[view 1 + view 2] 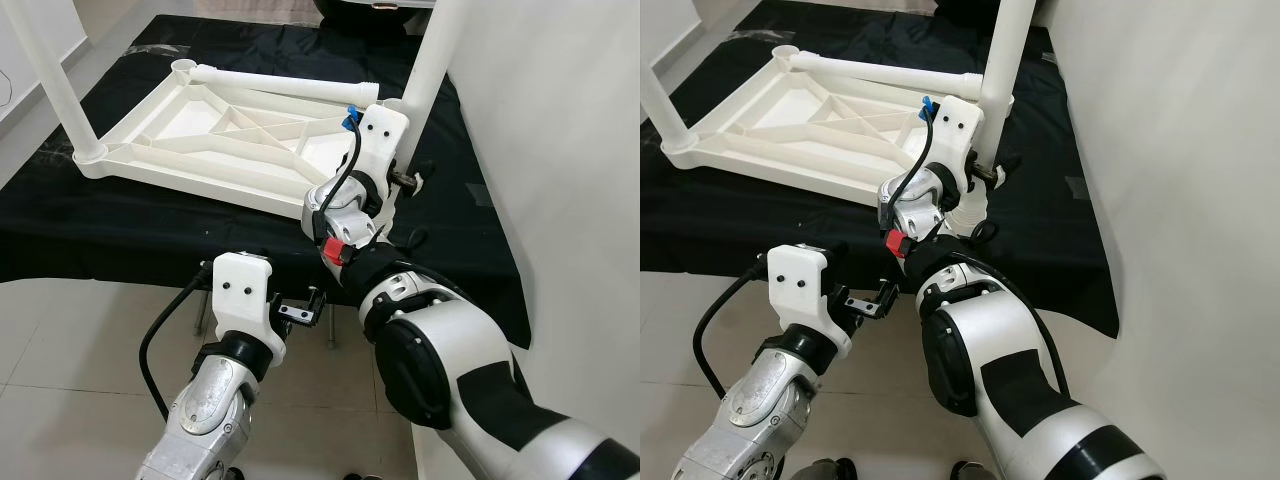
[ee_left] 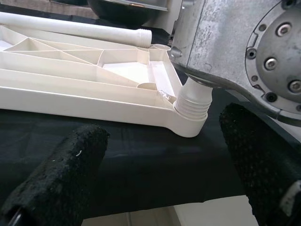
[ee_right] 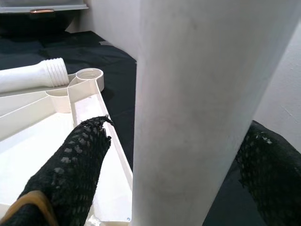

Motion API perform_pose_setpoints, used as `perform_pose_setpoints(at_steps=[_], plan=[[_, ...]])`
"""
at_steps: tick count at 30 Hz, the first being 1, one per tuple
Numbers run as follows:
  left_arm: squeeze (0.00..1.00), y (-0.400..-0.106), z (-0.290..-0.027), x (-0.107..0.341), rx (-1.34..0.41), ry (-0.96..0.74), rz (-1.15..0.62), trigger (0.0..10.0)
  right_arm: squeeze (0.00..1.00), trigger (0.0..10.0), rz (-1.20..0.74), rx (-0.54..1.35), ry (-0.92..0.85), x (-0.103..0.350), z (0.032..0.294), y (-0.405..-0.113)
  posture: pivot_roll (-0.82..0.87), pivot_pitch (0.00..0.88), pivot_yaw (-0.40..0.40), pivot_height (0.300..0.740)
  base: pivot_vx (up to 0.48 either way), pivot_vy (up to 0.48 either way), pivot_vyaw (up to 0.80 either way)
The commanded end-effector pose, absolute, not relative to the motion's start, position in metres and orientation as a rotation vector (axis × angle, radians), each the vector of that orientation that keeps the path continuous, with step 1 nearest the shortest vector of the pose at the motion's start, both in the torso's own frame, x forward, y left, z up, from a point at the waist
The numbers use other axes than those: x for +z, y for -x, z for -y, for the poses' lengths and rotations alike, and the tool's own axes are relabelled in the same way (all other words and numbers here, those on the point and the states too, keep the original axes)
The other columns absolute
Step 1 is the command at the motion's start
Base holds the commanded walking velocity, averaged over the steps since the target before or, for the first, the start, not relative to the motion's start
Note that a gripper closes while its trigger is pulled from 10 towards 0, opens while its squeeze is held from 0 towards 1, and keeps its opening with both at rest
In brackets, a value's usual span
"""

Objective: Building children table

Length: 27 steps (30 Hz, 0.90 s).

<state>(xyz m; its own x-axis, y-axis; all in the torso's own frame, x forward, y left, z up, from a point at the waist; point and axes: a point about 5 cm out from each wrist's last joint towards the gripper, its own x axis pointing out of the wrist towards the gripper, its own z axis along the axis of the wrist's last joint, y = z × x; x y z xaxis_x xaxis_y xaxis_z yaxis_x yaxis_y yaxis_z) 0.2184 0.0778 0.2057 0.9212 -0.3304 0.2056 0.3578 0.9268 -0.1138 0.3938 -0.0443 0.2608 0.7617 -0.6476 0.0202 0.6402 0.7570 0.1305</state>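
Observation:
The white plastic table [image 1: 190,178] lies upside down on a black cloth [image 1: 110,235]. One leg [image 1: 55,70] stands upright in its near left corner. A second upright leg [image 1: 436,60] sits with its threaded end [image 2: 190,103] in the near right corner socket. My right gripper [image 1: 405,180] straddles this leg low down, open, one finger [image 3: 80,160] standing slightly off it. A loose leg [image 1: 285,87] rests along the table's far side. In front of the table's near edge my left gripper [image 1: 310,312] hovers open, holding nothing.
A white wall [image 1: 560,150] runs close along the right, just beyond the upright leg. Pale tiled floor [image 1: 70,350] lies before the cloth's near edge. A dark rounded object [image 1: 370,8] sits at the far end.

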Motion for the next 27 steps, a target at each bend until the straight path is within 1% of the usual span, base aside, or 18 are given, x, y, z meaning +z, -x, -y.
perform_pose_setpoints(at_steps=[1,27], plan=[[0.0,-0.2189,-0.0774,0.2017,-0.356,0.155,0.167,10.0,0.0,10.0,0.041,-0.71,-0.127,0.2557,0.0423,-0.3921,0.11,0.191,-0.086,0.74,0.0,0.0,0.0],[0.0,-0.2196,-0.0785,0.2025,-0.352,0.155,0.172,10.0,0.0,10.0,0.033,-0.723,-0.137,0.2527,0.0441,-0.3915,0.11,0.192,-0.085,0.74,0.0,0.0,0.0]])
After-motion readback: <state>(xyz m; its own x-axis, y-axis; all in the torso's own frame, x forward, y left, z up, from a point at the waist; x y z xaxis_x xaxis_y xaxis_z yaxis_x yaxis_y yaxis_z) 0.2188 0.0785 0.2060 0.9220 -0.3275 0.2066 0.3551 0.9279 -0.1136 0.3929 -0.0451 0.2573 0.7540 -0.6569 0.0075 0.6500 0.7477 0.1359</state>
